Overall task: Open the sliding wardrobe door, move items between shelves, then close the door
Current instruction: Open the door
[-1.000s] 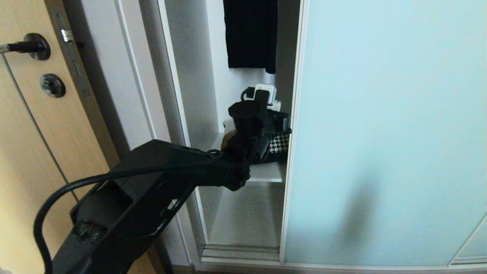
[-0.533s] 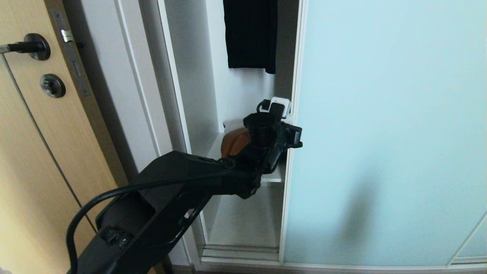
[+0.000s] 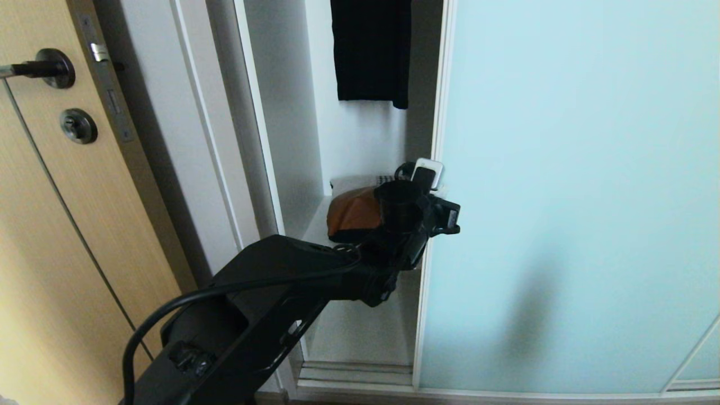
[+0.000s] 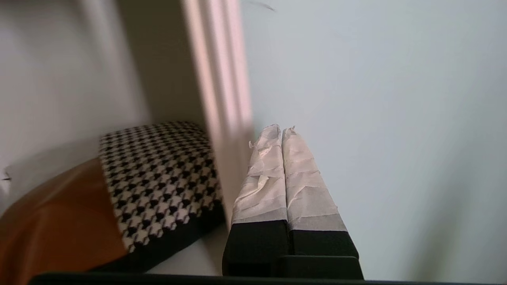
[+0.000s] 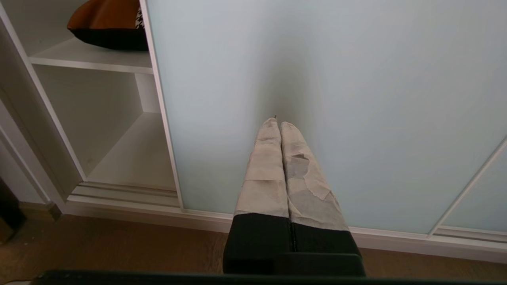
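1. Reaching across a bedroom-style corner, the robot's left arm [image 3: 270,304] stretches toward a white built-in wardrobe w/ a brown wood floor [image 5: 99,249] below and a pale wood hinged door [image 3: 50,236] w/ dark lever handle [image 3: 34,68] at left.
2. Sliding wardrobe door [image 3: 568,197], frosted pale aqua glass in a slim silver-white frame, stands part open, leaving a narrow gap at left.
3. Patchwork cushion [image 3: 354,214] lies on the upper shelf [image 5: 91,57], a flat white laminate board; brown leather patch, black-white houndstooth patch [image 4: 158,174], black underside. Its right part is hidden behind the door frame.
4. Lower shelf [image 5: 134,158] sits beneath, same white board, white side walls.
5. Left gripper [image 4: 281,132], tips wrapped in wrinkled pale tape, is pressed fully together, holding nothing, just beside the door's frame edge, near the cushion.
6. Right gripper [image 5: 276,123], same taped tips, also pinched together and empty, points at the glass low down.
7. Black garment [image 3: 370,50] hangs above the cushion inside the gap.
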`<state>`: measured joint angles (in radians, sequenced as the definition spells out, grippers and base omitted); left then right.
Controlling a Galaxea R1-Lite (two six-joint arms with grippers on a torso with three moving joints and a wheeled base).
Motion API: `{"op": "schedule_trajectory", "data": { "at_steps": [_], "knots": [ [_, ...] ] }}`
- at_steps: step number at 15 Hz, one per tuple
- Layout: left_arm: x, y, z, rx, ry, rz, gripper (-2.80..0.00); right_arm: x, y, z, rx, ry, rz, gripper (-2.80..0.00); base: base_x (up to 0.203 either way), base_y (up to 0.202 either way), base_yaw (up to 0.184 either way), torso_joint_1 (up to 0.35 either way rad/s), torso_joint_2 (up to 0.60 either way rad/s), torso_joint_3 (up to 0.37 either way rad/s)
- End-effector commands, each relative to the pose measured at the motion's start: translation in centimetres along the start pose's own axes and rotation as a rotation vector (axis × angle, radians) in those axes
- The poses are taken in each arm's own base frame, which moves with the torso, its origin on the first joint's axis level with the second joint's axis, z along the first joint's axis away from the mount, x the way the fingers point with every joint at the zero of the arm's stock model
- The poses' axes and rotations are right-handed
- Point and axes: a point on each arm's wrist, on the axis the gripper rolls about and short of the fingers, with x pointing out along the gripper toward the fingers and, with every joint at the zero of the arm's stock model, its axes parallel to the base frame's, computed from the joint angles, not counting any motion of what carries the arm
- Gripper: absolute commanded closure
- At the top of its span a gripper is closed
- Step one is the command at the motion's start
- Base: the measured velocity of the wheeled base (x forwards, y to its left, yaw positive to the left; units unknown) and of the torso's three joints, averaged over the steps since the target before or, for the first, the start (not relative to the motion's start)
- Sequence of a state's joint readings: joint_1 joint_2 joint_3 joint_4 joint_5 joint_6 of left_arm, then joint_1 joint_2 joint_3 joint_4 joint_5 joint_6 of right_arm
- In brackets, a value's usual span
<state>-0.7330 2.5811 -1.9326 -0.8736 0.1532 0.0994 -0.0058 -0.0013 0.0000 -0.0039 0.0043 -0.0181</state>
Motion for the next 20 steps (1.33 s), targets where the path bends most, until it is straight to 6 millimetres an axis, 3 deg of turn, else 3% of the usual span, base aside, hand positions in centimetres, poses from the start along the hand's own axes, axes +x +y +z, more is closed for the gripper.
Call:
{"op": "schedule_trajectory", "data": {
  "at_steps": [1, 6, 8, 11, 14, 17, 20],
  "knots": [
    [-0.2, -1.3, -1.2, -0.001, 0.017, -0.051, 0.0, 0.0, 0.0, 0.0, 0.0, 0.001, 0.0, 0.0, 0.0, 0.0, 0.0, 0.0, 0.0, 0.0],
    [-0.5, -3.1, -0.8, -0.013, -0.02, -0.076, 0.0, 0.0, 0.0, 0.0, 0.0, 0.001, 0.0, 0.0, 0.0, 0.0, 0.0, 0.0, 0.0, 0.0],
    [-0.7, -3.1, 1.4, 0.0, -0.082, -0.047, 0.0, 0.0, 0.0, 0.0, -0.002, 0.001, 0.0, 0.0, 0.0, 0.0, 0.0, 0.0, 0.0, 0.0],
    [-1.4, -2.0, 7.6, 0.016, -0.186, -0.004, 0.0, 0.0, 0.0, 0.0, 0.0, 0.001, 0.0, 0.0, 0.0, 0.0, 0.0, 0.0, 0.0, 0.0],
    [-4.0, 0.5, 15.9, 0.006, -0.281, 0.063, 0.0, 0.0, 0.0, 0.0, -0.001, 0.002, 0.0, 0.0, 0.0, 0.0, 0.0, 0.0, 0.0, 0.0],
    [-8.8, 4.7, 23.0, 0.007, -0.343, 0.174, 0.0, 0.0, 0.0, 0.0, -0.001, 0.001, 0.0, 0.0, 0.0, 0.0, 0.0, 0.0, 0.0, 0.0],
    [-15.1, 9.6, 26.6, 0.055, -0.316, 0.292, 0.0, 0.0, 0.0, 0.0, -0.002, 0.001, 0.0, 0.0, 0.0, 0.0, 0.0, 0.0, 0.0, 0.0]
  ]
}}
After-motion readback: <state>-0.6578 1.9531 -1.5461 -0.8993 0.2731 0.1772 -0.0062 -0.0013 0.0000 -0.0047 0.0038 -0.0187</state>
